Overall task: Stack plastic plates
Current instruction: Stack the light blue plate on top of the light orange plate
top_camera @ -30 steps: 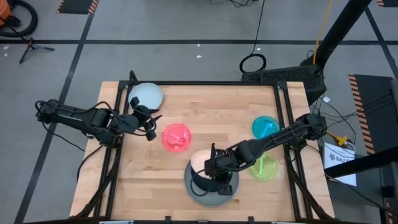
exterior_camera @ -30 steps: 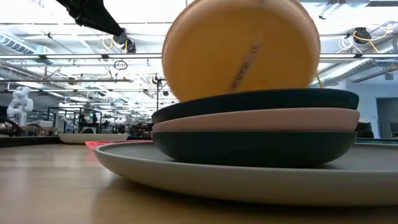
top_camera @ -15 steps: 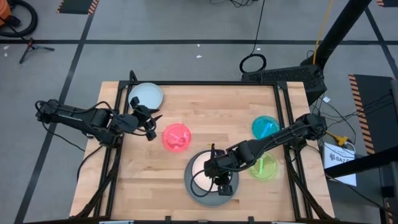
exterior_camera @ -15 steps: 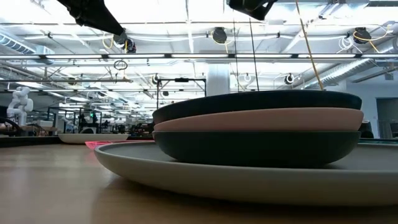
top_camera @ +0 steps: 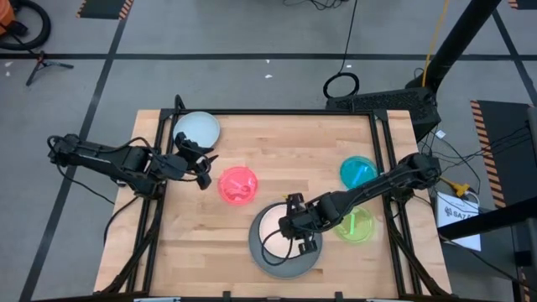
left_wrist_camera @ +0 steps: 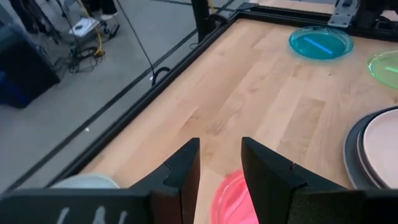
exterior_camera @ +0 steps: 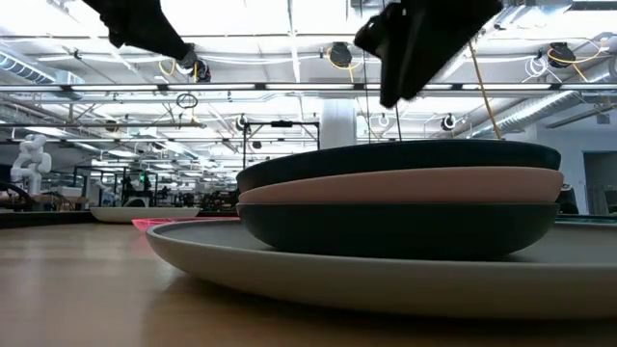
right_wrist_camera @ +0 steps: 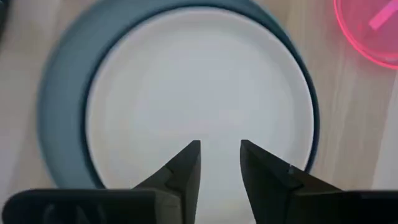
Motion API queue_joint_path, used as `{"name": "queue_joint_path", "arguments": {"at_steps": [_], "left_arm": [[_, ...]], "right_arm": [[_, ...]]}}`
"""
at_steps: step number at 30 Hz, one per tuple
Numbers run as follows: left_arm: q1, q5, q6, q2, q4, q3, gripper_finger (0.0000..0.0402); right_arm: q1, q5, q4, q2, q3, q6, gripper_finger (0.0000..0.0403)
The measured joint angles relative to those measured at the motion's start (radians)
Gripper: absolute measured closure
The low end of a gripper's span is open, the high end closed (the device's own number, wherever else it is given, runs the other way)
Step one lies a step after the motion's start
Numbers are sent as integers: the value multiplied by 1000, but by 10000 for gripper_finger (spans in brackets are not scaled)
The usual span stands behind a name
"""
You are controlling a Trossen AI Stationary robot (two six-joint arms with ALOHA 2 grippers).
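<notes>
A stack stands near the table's near edge. It has a large grey plate point(top_camera: 270, 262) at the bottom, then dark teal point(exterior_camera: 395, 226), pink point(exterior_camera: 395, 185) and black point(exterior_camera: 395, 157) plates. The cream plate point(top_camera: 271, 225) lies flat on top, inside the black plate's rim point(right_wrist_camera: 62, 99). My right gripper point(top_camera: 294, 228) hovers open just above the cream plate point(right_wrist_camera: 199, 81) and touches nothing. My left gripper point(top_camera: 206, 165) waits open at the left, between the pale blue plate point(top_camera: 197, 128) and the magenta plate point(top_camera: 239, 184).
The teal plate point(top_camera: 358, 171) and the green plate point(top_camera: 357, 225) lie flat on the right side of the table, with the green one close beside the stack under my right arm. Bare wood lies at the table's middle and far side. A black frame rims the table.
A second ago the cream plate stood tilted on edge over the stack. It has dropped flat onto the black plate and is hidden behind that plate's rim in the low view. My right gripper stays over the stack and shows lower in the low view.
</notes>
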Motion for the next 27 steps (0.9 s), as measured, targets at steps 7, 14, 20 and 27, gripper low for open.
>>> {"name": "queue_joint_path", "arguments": {"at_steps": [7, 14, 20, 27], "left_arm": [[63, -4, -142, 37, -100, 0, 277], [186, 11, -262, 200, -209, 0, 277], [324, 104, -215, 359, -215, 0, 277], [545, 264, -52, 480, -154, 0, 277]], "right_arm": [[-35, -2, 26, -3, -52, -60, 305], [-70, 2, 66, -102, -131, -102, 306], [-114, 24, 287, -271, -291, -196, 306], [-186, 24, 516, -470, -433, -286, 306]]}}
